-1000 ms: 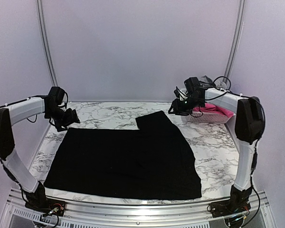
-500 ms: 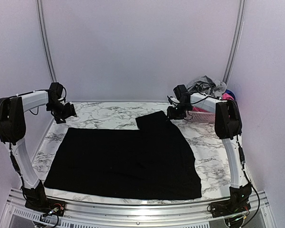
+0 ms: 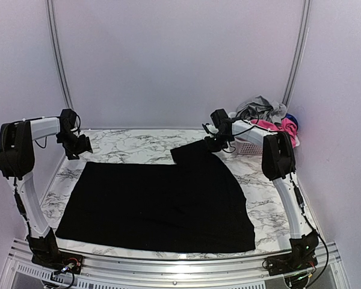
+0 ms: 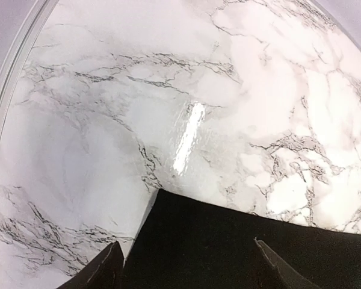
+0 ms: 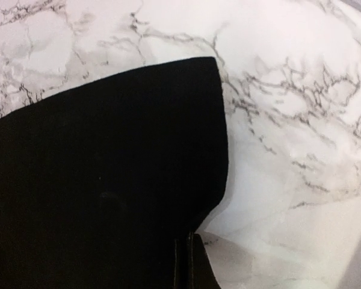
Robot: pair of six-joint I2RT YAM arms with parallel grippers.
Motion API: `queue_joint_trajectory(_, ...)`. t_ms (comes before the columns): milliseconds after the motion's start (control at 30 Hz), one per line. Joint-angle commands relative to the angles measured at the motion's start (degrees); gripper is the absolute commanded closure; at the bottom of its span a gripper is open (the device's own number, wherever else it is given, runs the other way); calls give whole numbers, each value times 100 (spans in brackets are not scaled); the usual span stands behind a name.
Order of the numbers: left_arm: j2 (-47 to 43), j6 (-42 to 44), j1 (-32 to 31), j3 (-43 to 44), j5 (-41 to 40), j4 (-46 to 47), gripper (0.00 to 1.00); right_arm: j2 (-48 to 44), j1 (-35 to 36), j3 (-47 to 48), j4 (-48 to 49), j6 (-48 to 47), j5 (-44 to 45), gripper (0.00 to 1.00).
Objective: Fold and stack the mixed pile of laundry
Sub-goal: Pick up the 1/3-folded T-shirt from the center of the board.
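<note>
Within the last second the right hand (image 3: 214,141) has swung from the basket (image 3: 251,146) to the far right corner of the black cloth (image 3: 156,201) and closed fully; whether it pinches fabric is unclear. The left hand (image 3: 78,146), wide, hovers at the far left corner. The cloth lies spread on the worktop (image 3: 266,182), so folding is probably starting. No legible writing.

Overview, wrist close-ups, shared black cloth (image 3: 162,198)

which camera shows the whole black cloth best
Top external: the black cloth lies spread out, almost every edge visible. Left wrist catches only one corner; right wrist only the far flap's corner.
</note>
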Motion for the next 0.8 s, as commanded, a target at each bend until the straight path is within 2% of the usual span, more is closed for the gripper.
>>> queue_joint_trajectory(0, 287, 376, 169, 172, 291, -92, 26, 504, -313, 681, -210, 97, -66, 100)
queue_joint_trajectory(100, 484, 458, 345, 182, 839, 22, 34, 507, -412, 828, 19, 139, -392, 100)
queue_joint_trajectory(200, 620, 660, 356, 220, 1002, 127, 43, 501, -416, 812, 141, 172, -695, 100)
queue_joint_trajectory(500, 963, 920, 354, 305, 819, 355, 48, 465, -414, 736, 332, 391, -958, 100)
queue_joint_trajectory(767, 1308, 894, 356, 510, 1000, 365, 62, 482, -448, 744, 404, 459, -886, 100)
